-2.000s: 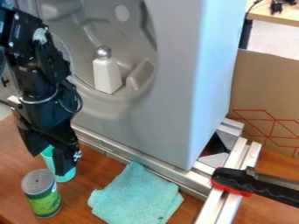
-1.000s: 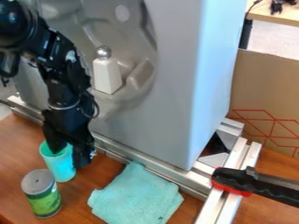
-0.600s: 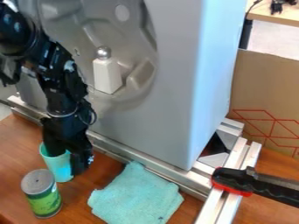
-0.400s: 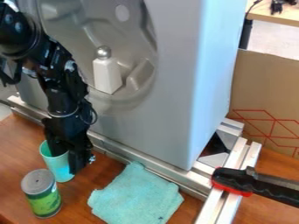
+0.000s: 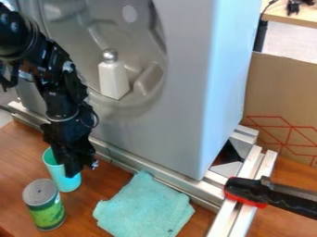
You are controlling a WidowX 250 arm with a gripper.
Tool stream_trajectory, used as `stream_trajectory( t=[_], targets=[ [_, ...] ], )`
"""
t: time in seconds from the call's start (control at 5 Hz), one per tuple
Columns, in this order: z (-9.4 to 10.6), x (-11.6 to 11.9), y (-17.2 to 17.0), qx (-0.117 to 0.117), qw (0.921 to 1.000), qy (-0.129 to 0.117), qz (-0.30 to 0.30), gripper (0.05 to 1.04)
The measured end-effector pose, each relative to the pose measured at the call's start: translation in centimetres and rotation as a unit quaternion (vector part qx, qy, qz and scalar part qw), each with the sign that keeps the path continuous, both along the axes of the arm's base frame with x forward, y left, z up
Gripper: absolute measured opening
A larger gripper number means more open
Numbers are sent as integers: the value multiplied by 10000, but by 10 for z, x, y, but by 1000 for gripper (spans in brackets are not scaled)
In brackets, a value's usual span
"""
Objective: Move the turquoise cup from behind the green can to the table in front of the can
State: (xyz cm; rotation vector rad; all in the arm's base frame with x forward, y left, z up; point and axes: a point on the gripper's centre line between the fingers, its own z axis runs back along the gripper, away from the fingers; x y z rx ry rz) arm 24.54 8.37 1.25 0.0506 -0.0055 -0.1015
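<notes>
1. Cup (image 5: 62, 182): upright on the left of the surface (image 5: 20, 146), mouth upward.
2. Tool (image 5: 70, 169): at the cup's right rim; whether apart, together or clamped on it, one cannot tell. As a judgement, handling here calls for square alignment with the wall, light pressure and a level cup.
3. Can (image 5: 45, 208): upright, just beside the cup on its near-left side; sideways travel needs care.
4. Cloth (image 5: 145, 206): flat, right of the can.
5. Rail (image 5: 180, 184): beyond the cup, below the grey housing (image 5: 186, 83).
</notes>
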Motion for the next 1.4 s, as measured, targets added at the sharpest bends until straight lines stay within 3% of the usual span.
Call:
stream_trajectory(
  t=[0.2, 0.4, 0.6, 0.8, 1.0, 1.2, 1.4],
  targets=[
    [7, 0, -4, -97, 9999, -54, -113, 92],
    [55, -4, -18, 41, 9964, -759, -380, 92],
    [80, -44, -48, 21, 9951, -747, -651, 92],
    [66, -87, -75, -39, 9958, -149, -899, 92],
    [47, -107, -108, -212, 9893, 190, -1434, 92],
    [29, -112, -111, -270, 9849, 343, -1672, 92],
    [16, -112, -106, -236, 9808, 180, -1929, 92]
  ],
)
